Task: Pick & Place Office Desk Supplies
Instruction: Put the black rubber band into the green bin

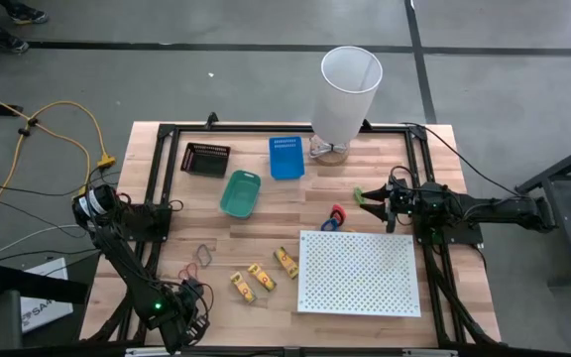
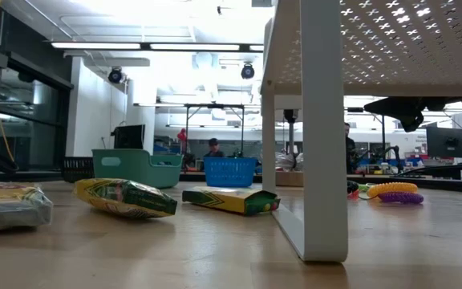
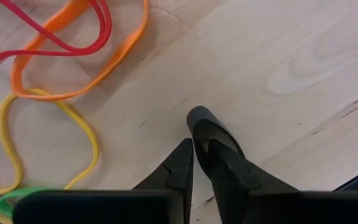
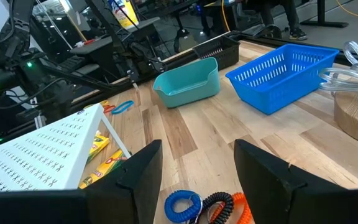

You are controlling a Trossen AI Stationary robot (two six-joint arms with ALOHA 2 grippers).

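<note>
The left pincer (image 3: 194, 152), tips nearly together and empty, hovers beside limp, featherlight rubber bands (image 3: 73, 74) lying flat on the worktop (image 3: 278, 62); pinch one strand. The right pincer (image 4: 197, 171) waits agape.

This is a robotics lab or workshop. The wooden table (image 1: 266, 238) stands on a grey concrete floor (image 1: 216, 89) with dark tape lines, and a yellow cable (image 1: 67, 124) runs over it. Behind the table I see long ceiling lamps (image 2: 135, 46), more workbenches with monitors (image 2: 446, 142) and equipment, and a person (image 2: 212, 148) sitting far at the back.
</note>
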